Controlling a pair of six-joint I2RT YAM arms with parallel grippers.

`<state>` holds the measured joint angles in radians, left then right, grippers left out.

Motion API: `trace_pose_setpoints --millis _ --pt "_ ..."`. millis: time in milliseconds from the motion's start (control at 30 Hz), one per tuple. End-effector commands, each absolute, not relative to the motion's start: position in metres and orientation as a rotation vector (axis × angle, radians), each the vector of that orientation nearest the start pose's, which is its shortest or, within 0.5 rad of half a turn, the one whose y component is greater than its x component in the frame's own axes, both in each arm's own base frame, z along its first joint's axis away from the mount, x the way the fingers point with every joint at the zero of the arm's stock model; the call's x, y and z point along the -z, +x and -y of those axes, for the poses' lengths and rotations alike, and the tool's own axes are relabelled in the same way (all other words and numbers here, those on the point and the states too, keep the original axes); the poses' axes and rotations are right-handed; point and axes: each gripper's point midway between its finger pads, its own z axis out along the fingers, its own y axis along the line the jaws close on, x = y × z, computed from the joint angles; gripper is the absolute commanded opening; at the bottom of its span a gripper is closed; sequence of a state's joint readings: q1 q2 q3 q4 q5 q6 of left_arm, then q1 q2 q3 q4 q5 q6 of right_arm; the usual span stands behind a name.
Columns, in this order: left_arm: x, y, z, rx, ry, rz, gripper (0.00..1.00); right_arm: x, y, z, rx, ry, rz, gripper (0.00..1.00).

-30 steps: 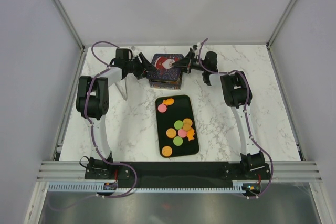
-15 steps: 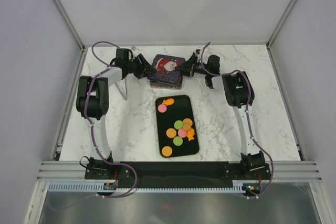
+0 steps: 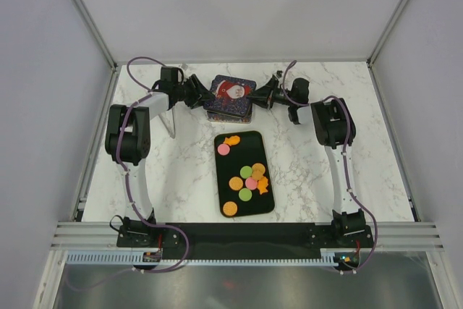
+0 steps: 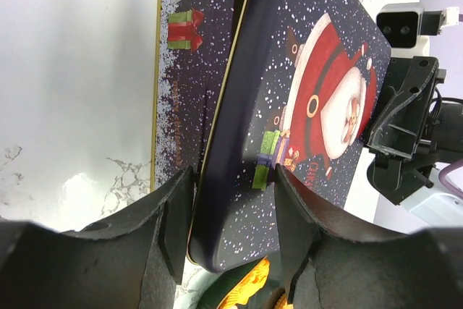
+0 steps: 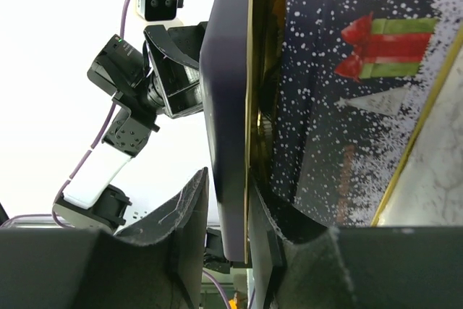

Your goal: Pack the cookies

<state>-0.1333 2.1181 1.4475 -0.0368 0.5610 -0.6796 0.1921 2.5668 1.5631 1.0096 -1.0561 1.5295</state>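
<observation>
Judging progress from the overhead view, I rate packing as not yet begun: the cookies (image 3: 246,175), in orange, pink and green, all lie on the black tray (image 3: 242,155) at the centre of the marble bench (image 3: 173,171), well apart from both arms. At the far side of the tray stands the Christmas tin (image 3: 228,114), with its Santa-print lid (image 3: 233,90) over it. The left end effector (image 3: 200,96) is clamped on the lid's left edge and the right end effector (image 3: 258,95) is opening and drawing back from the opposite edge. Each wrist view confirms one finger above the lid rim and one below it. The right wrist view shows a gap with gold interior between lid and tin body, so the lid is not seated. I cannot see inside the tin. Outstanding steps, in my estimate: clear the lid, transfer every cookie into the tin, refit the lid.
</observation>
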Motion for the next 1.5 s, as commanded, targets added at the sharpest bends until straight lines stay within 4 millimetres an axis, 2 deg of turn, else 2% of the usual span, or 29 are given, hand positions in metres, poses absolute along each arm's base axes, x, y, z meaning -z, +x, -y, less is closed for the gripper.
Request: trace_pose_setpoints --millis 0,333,533,767,1100,1467 --pt "-0.075 0.505 0.186 0.988 -0.299 -2.359 0.53 -0.108 0.508 -0.261 -1.977 0.195 -1.958 0.36" --pt "-0.073 0.503 0.187 0.952 -0.309 -2.376 0.54 -0.101 0.514 -0.248 -1.877 0.216 -1.982 0.37" --pt "-0.071 0.502 0.187 0.936 -0.319 -2.385 0.54 -0.090 0.519 -0.244 -1.728 0.212 -2.065 0.45" --pt "-0.066 0.501 0.185 0.906 -0.338 -2.401 0.54 -0.096 0.520 -0.244 -1.690 0.190 -2.062 0.46" --pt "-0.069 0.502 0.185 0.903 -0.340 -2.399 0.55 -0.101 0.524 -0.229 -1.671 0.213 -2.041 0.46" --pt "-0.069 0.502 0.185 0.901 -0.341 -2.398 0.55 -0.107 0.524 -0.226 -1.655 0.199 -2.020 0.48"
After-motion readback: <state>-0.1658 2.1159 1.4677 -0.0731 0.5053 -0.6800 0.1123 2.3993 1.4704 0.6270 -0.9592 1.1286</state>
